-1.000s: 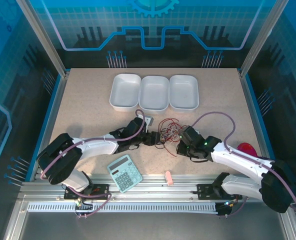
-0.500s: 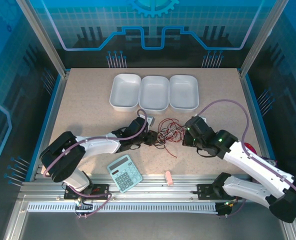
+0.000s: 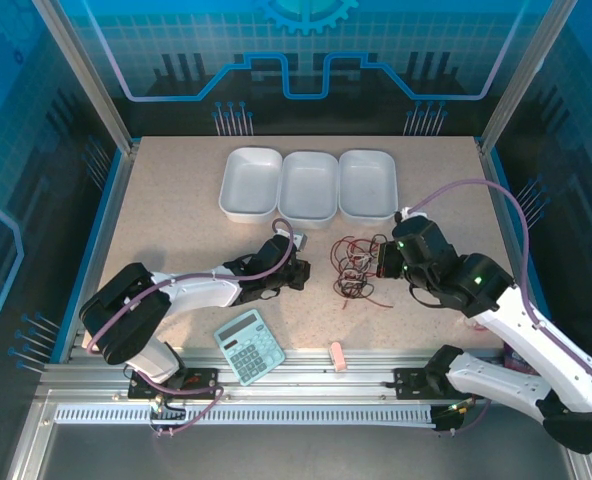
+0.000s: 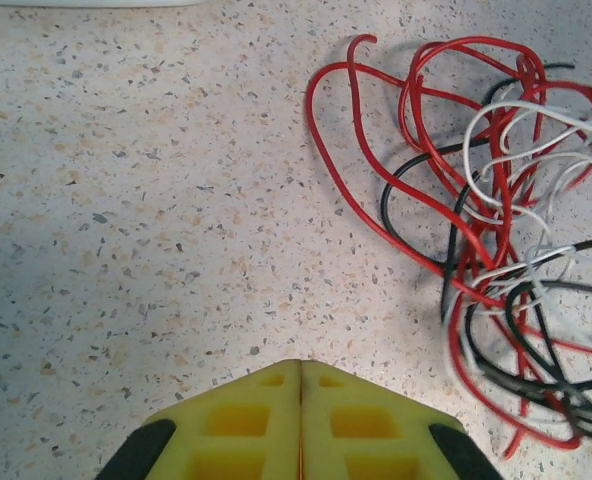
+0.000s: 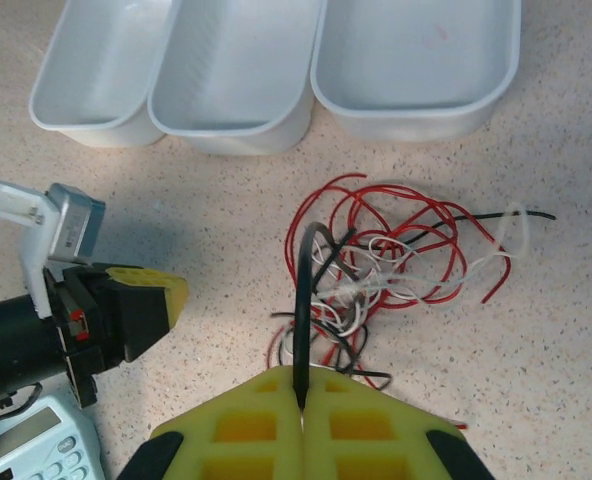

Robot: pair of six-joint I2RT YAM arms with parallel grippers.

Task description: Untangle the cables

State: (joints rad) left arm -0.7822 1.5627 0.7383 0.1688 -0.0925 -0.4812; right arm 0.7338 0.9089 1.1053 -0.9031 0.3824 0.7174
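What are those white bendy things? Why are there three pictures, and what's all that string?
Those are two robot arms. Each one ends in a yellow hand with two fingers. The big picture looks down from a camera high above. The other two come from little cameras on the wrists, so each shows its own hand at the bottom. On the table lie a messy bunch of thin red, black and white cables, three white trays, a calculator and a small pink block. The right hand is pinching one black cable. The left hand is shut too, but holds nothing; the cables lie a little way from it.
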